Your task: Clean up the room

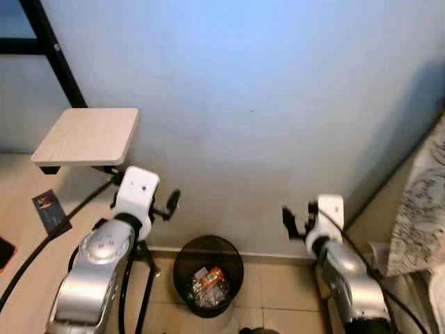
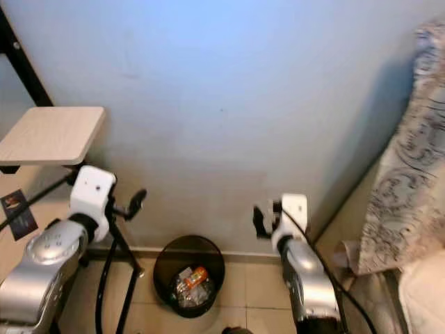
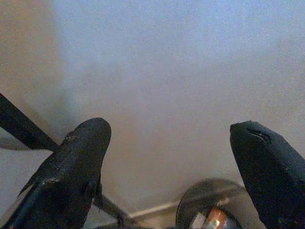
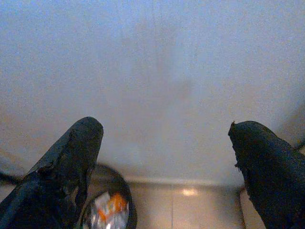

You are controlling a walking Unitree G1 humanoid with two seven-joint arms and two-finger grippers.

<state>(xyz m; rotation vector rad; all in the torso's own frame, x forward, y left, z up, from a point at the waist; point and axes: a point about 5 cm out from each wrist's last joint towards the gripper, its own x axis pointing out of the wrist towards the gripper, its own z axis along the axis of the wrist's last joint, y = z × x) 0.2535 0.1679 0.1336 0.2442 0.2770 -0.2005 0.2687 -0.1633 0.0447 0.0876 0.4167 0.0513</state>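
Left gripper (image 1: 169, 203): raised near the wall, fingers spread wide, nothing between them; the wrist view shows the gap bare, with the bin's rim below.
Side table (image 1: 89, 135): pale wood top on a black stand, at the robot's left, above the left arm.
Card (image 1: 49, 210): small dark card lying on a pale table top left of the arm; likely litter, though too small to read.
Trash bin (image 1: 182, 265): round, black, on the floor against the wall, between the two arms and below both. Holds wrappers (image 1: 207, 284), silver and orange, heaped at the bottom.
Right gripper (image 1: 295, 218): raised but lower than the left, fingers spread apart, holding nothing.
Patterned cloth (image 2: 402, 160): hangs at far right, ending above the floor beside the right arm.
Step in hand: both grippers bare over the bin, so the drop looks finished. Judgement: draw the arms back clear of the table stand and cloth before turning, then go for the next stray item; the card seems the nearest candidate.
Surface: beige floor tiles, glossy, pale baseboard.
Room: plain bluish wall close ahead; tight corner.
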